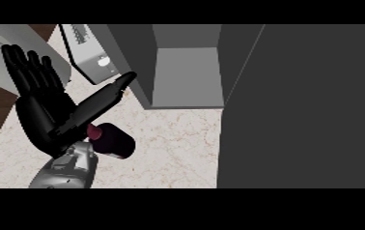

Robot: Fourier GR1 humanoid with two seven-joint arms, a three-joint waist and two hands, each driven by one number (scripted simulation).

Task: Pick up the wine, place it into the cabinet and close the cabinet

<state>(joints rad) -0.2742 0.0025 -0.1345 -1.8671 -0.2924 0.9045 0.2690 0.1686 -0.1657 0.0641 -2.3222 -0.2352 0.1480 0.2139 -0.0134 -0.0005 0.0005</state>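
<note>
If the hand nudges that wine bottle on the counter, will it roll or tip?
The wine bottle looks round-bodied and dark, so it would probably roll if it lies on its side; its pose is hard to read. Its smooth surface may slip under straight fingers. The left hand is open beside it, not curled round it.

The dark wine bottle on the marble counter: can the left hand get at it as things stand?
Probably yes. The dark wine bottle lies on the counter right beside the open black left hand, partly under its thumb, and nothing stands between them.
</note>
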